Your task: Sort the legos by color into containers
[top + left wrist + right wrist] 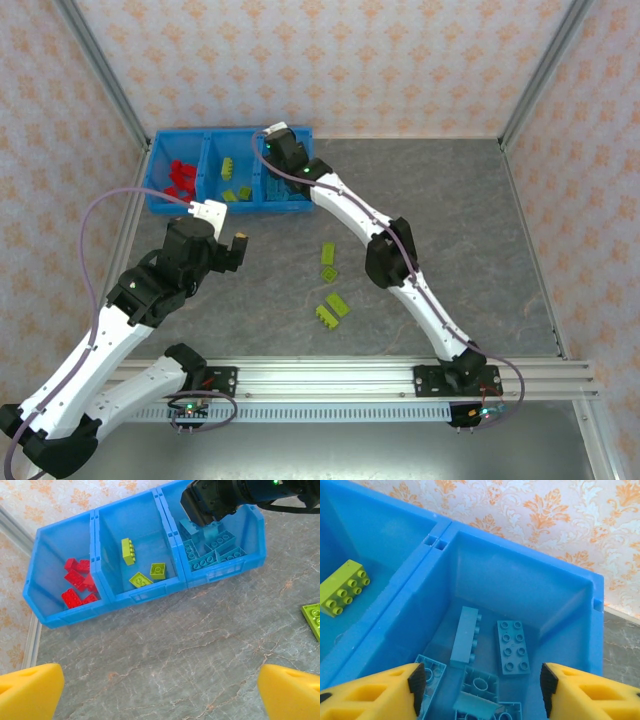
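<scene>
The blue bin (157,185) has three compartments. Several red legos (77,582) lie in the left one, three lime green legos (141,580) in the middle one, and several light blue legos (512,645) in the right one. My right gripper (480,690) hangs open over the right compartment (520,587) with nothing between its fingers; from above it (275,160) is over the bin's right end. My left gripper (160,695) is open above bare table in front of the bin. Several green legos (327,255) lie loose on the table.
The loose green bricks form two pairs, one (327,270) mid-table and one (330,310) nearer the arm bases. One green brick (312,617) shows at the right edge of the left wrist view. Patterned walls close in the table at the back and sides.
</scene>
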`<move>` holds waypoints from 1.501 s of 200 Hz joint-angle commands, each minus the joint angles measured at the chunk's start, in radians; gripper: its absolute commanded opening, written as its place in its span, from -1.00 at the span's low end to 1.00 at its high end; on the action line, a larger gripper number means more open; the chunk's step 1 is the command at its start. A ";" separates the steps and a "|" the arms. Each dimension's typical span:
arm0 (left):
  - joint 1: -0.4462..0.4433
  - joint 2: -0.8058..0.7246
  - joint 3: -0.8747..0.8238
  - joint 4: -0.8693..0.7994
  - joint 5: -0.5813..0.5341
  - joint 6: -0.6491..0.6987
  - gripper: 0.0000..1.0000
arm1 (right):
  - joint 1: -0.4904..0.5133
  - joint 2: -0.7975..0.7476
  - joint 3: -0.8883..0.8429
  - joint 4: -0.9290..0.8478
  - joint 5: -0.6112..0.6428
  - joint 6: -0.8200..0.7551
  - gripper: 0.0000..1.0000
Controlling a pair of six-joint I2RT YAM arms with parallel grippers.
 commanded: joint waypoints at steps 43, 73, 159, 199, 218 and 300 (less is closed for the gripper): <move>0.009 0.025 -0.023 0.019 -0.087 0.014 1.00 | 0.017 -0.379 -0.221 -0.129 -0.054 0.095 0.30; 0.009 0.083 0.009 0.001 -0.052 -0.053 1.00 | 0.017 -0.724 -0.640 -0.078 -0.113 0.153 0.35; -0.009 0.376 0.062 0.088 0.398 -0.510 1.00 | 0.017 -1.562 -1.538 -0.110 -0.446 0.448 0.66; -0.092 0.614 0.094 0.213 0.397 -0.517 1.00 | 0.017 -1.724 -1.745 -0.187 -0.232 0.573 0.72; -0.115 0.755 0.163 0.225 0.369 -0.511 1.00 | 0.017 -1.724 -1.800 -0.175 -0.215 0.611 0.73; -0.143 1.185 0.396 0.265 0.389 -0.523 0.55 | 0.017 -1.635 -1.798 -0.141 -0.219 0.649 0.75</move>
